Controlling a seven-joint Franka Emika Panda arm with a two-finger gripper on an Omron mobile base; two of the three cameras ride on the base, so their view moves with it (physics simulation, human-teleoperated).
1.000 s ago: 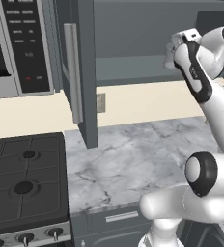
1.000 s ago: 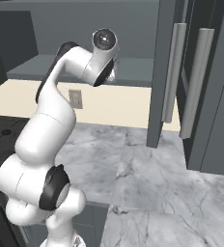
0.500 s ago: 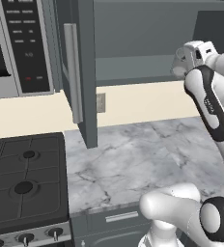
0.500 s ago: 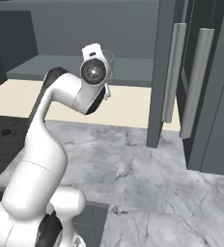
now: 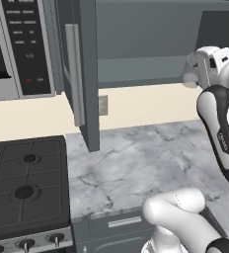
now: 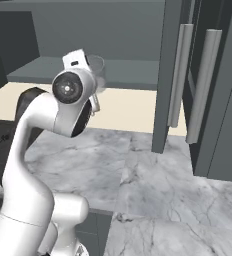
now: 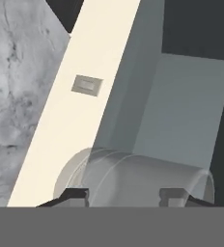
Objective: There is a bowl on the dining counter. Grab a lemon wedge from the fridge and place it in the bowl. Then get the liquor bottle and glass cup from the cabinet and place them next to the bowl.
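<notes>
The glass cup (image 7: pixel 133 176), clear and colourless, lies across the bottom of the hand view between the two fingertips (image 7: pixel 75 195). My gripper (image 7: pixel 126 195) is shut on it. In the right base view the glass cup (image 6: pixel 98 70) shows just behind the white hand, level with the front edge of the cabinet (image 6: pixel 118 35) shelf. In the left base view the gripper (image 5: pixel 193 74) is high at the right, in front of the open cabinet (image 5: pixel 146 39), whose door (image 5: pixel 84 74) swings out at the left. The bowl, lemon wedge, liquor bottle, fridge and dining counter are out of view.
A marble worktop (image 5: pixel 136 163) lies below the cabinet, with a black stove (image 5: pixel 22 183) to its left and a microwave (image 5: pixel 22 44) above that. A wall outlet (image 5: pixel 102 105) sits on the cream backsplash. More dark grey doors with long handles (image 6: pixel 205 85) stand at the right.
The hand with the glass cup has drawn back from the cabinet shelf and come down a little, and the arm's upper links have swung round. The cabinet door has not moved.
</notes>
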